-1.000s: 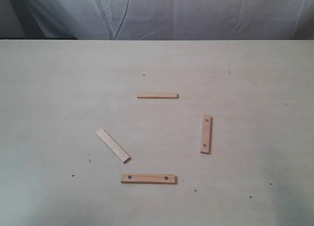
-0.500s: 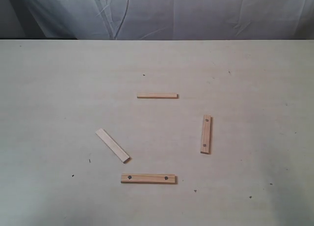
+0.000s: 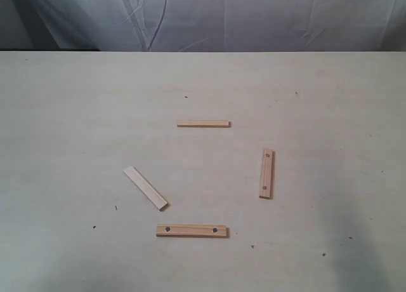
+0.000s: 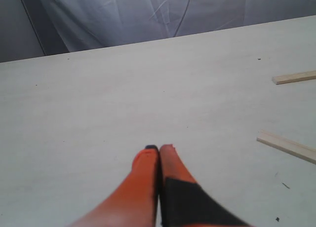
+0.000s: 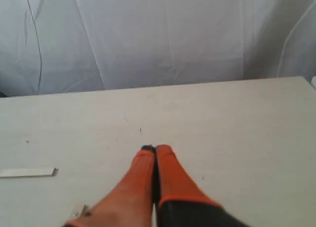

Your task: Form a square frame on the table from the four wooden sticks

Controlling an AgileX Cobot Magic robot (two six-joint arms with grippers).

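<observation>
Four wooden sticks lie apart on the table [image 3: 76, 114], forming no frame. One stick [image 3: 203, 124] lies level at the back. A second [image 3: 267, 172] stands lengthwise on the right, with dark holes. A third [image 3: 145, 188] lies slanted on the left. The fourth [image 3: 191, 230] lies level in front, also with holes. No gripper shows in the exterior view. My left gripper [image 4: 158, 149] is shut on nothing above bare table, two sticks [image 4: 294, 77] [image 4: 286, 146] off to its side. My right gripper [image 5: 155, 149] is shut and empty, one stick [image 5: 28, 172] far to its side and a stick end [image 5: 78, 210] close by its fingers.
A creased white cloth [image 3: 209, 19] hangs behind the table's far edge. Tiny dark specks [image 3: 94, 227] dot the surface.
</observation>
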